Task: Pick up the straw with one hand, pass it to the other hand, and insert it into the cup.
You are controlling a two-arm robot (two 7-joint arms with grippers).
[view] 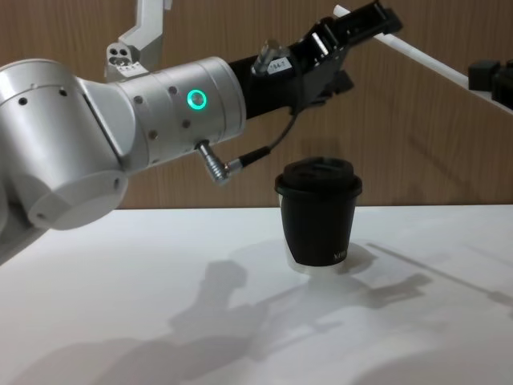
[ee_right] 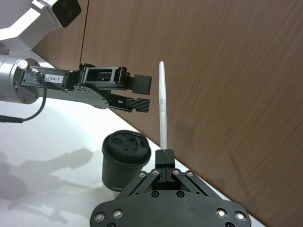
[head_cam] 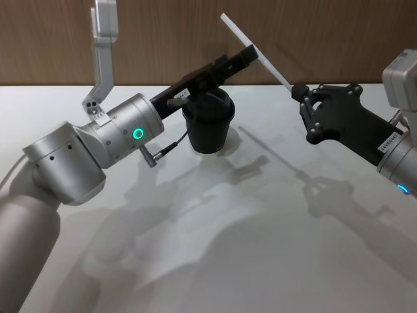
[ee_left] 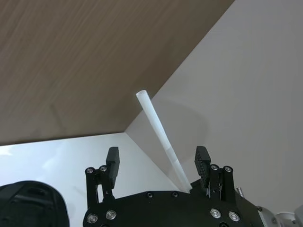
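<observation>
Right gripper (ee_right: 164,158) clamped on lower end of straw (ee_right: 162,104), in air above cup (head_cam: 207,124) level, to its right. Straw axis slanted up toward left gripper (ee_left: 157,158). Left jaws wide, just short of straw's upper part.

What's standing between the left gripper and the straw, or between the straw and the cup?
Nothing visible. The left gripper is open and the straw is just beyond its fingertips; the right gripper is shut on the straw's lower end. The cup stands below, nothing on its lid.
</observation>
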